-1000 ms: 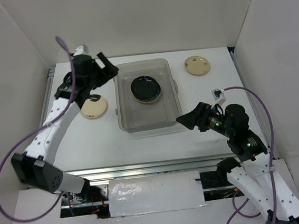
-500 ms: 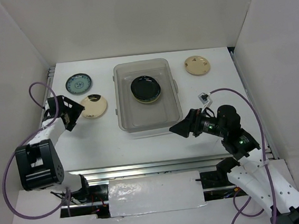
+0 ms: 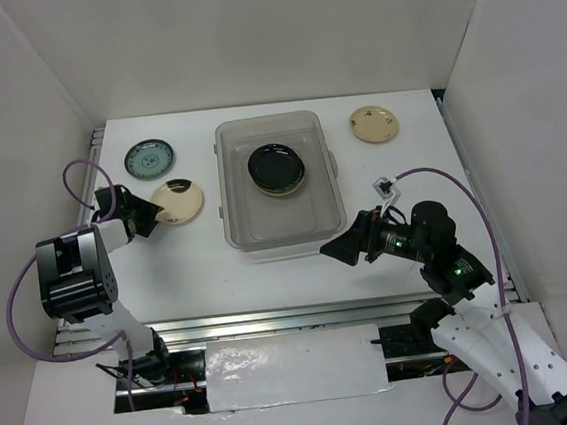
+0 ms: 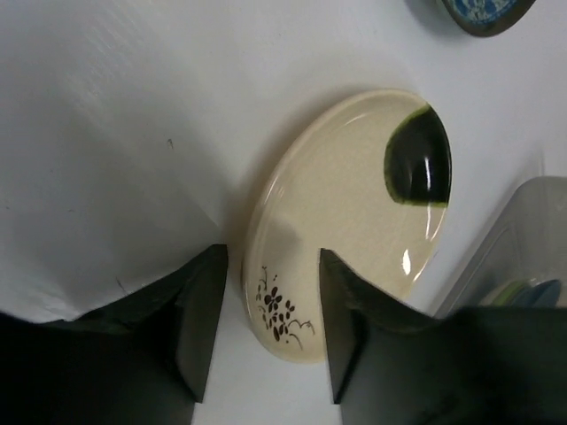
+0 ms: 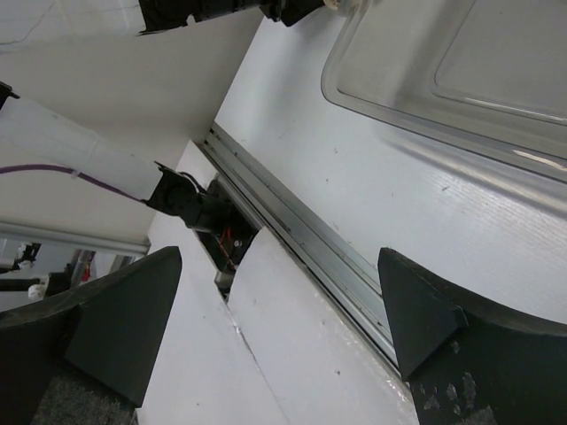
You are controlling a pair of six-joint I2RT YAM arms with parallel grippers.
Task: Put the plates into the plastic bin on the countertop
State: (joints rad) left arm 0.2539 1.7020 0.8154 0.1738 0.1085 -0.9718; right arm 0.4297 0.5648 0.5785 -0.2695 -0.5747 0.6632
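Observation:
A cream plate with a dark patch (image 3: 178,202) (image 4: 354,221) lies flat on the countertop (image 3: 300,276), left of the plastic bin (image 3: 233,227). My left gripper (image 3: 146,218) (image 4: 270,266) is low at its near-left rim. Its jaws straddle the rim, partly narrowed, with a gap still showing beside one finger. A black plate (image 3: 276,168) rests inside the bin. A blue-patterned plate (image 3: 149,158) (image 4: 483,13) sits behind the cream one. Another cream plate (image 3: 373,123) lies right of the bin. My right gripper (image 3: 339,248) (image 5: 279,266) hangs wide open and empty near the bin's front right corner.
White walls close in the left, back and right sides. A metal rail (image 3: 274,319) (image 5: 292,230) runs along the near edge. The bin's wall (image 4: 523,230) stands close to the right of the cream plate, and its front corner (image 5: 425,88) shows in the right wrist view.
My left arm swung from the bin's back left corner down to the cream plate, uncovering the blue plate, and its jaws narrowed round the rim. My right gripper drifted slightly left.

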